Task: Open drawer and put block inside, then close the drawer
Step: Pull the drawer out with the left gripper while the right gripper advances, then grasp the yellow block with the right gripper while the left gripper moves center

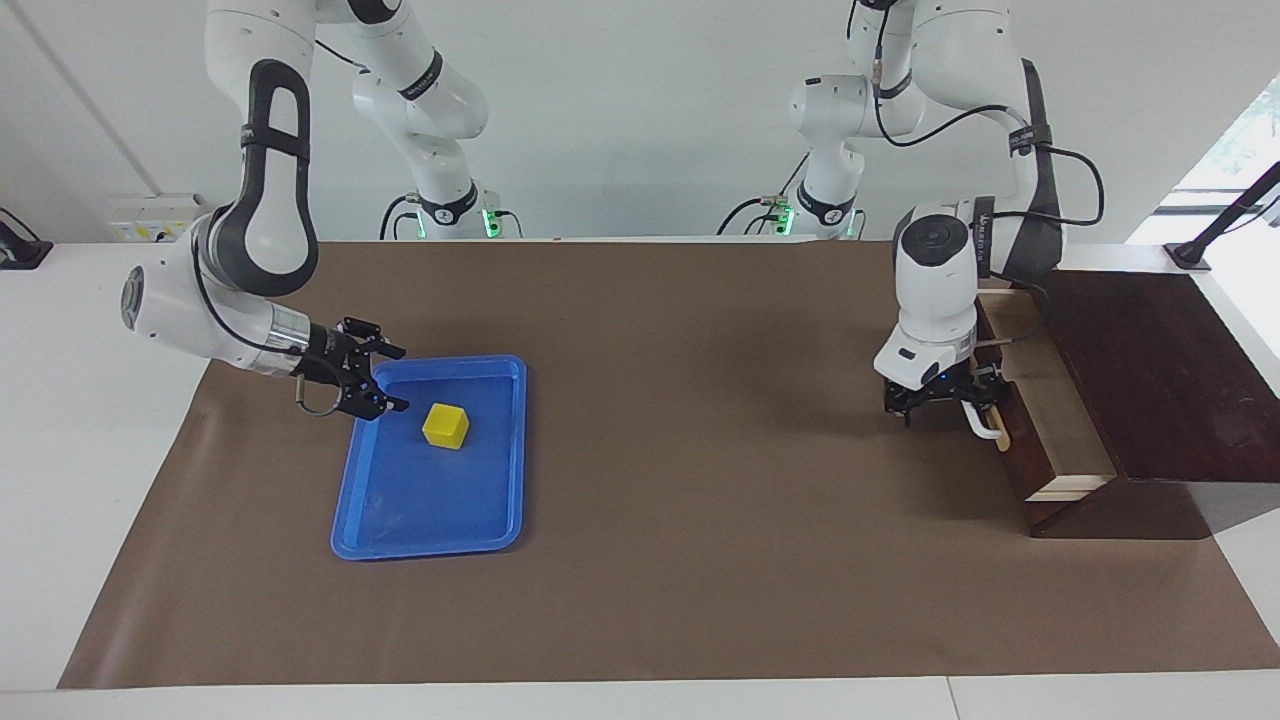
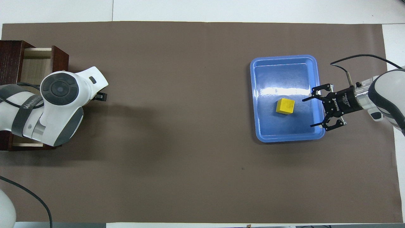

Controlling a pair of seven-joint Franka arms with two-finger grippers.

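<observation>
The counter [image 1: 640,560], covered by a brown mat, carries everything, and at the left arm's end stands the dark wooden box [image 1: 1150,370] with the drawer [image 1: 1060,420] drawn out, its pale interior showing and nothing visible inside it. At the right arm's end lies the blue tray [image 1: 370,520], and on its floor, in the half nearer the robots, sits the block [image 1: 445,425], a small yellow cube resting flat. The left gripper [image 1: 945,400] hangs at the drawer's front, right by the white bar handle [image 1: 985,425]; its fingers are open, not clenched on the bar, though the wrist hides them from above. The right gripper [image 1: 385,378] sits low over the tray's edge on the right arm's side, fingers spread wide and holding nothing, pointed along the tray toward the block. The block lies just beside the fingertips [image 2: 305,100], apart from them, roughly in line with the gap between them but not yet inside it. It looks rigid, light and smooth-sided, so it should neither deform nor break; the likely risk is that it skates on the glossy tray if nudged off-centre. A grip across two parallel faces, near mid-height and squared to the cube, seems the safest hold before carrying it across to the drawer.
</observation>
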